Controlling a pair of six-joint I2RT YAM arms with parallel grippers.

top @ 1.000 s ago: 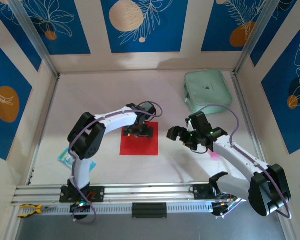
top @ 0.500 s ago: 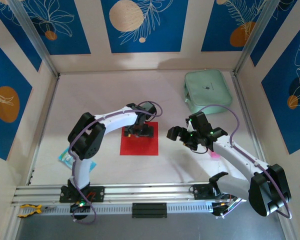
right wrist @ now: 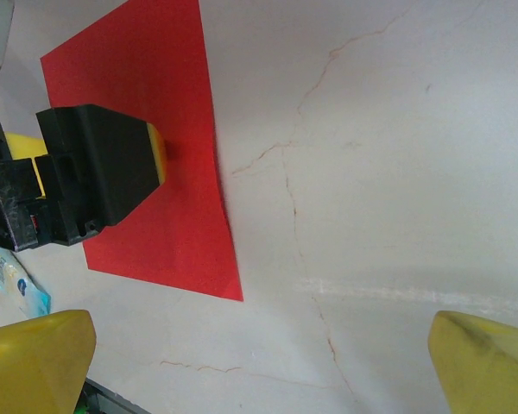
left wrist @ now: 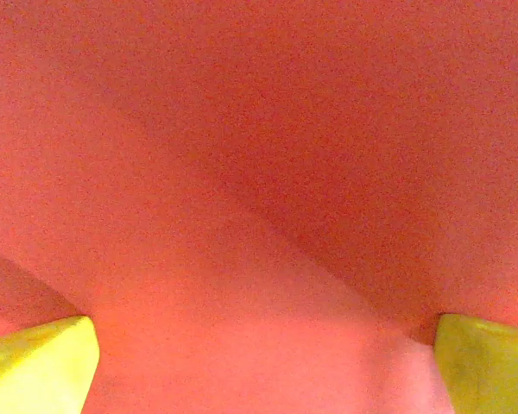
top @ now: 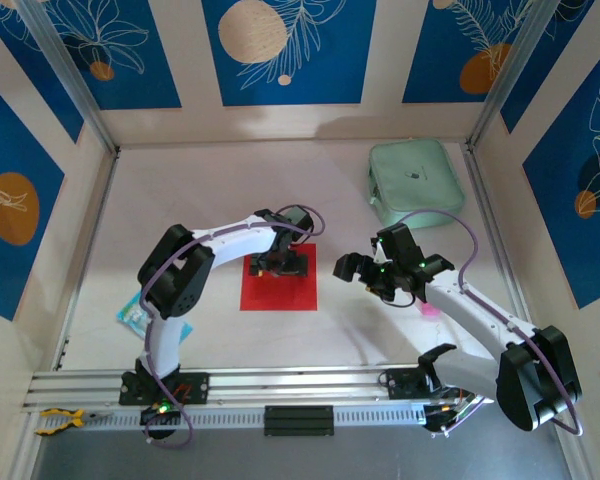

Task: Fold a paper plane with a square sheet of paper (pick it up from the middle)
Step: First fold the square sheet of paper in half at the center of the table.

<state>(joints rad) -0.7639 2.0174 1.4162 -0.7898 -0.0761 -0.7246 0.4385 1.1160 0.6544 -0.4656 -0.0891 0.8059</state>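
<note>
Task barely begun: the thin bright red square sheet of paper [top: 280,297] lies unfolded mid-way across the pale table [top: 180,200], the left gripper [top: 280,265] down on its middle with jaws wide, the right gripper [top: 365,272] wide-jawed and empty at its 3 o'clock, every fold outstanding.

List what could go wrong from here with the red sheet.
1. The left gripper stands open, right on the middle of the square sheet of paper, which lies on the table. Closing may slip over the thin sheet or crumple it instead of pinching a clean ridge.
2. The right gripper hangs open just beside the sheet's right edge. Moving in, it might bump the left gripper or shove the sheet.
</note>
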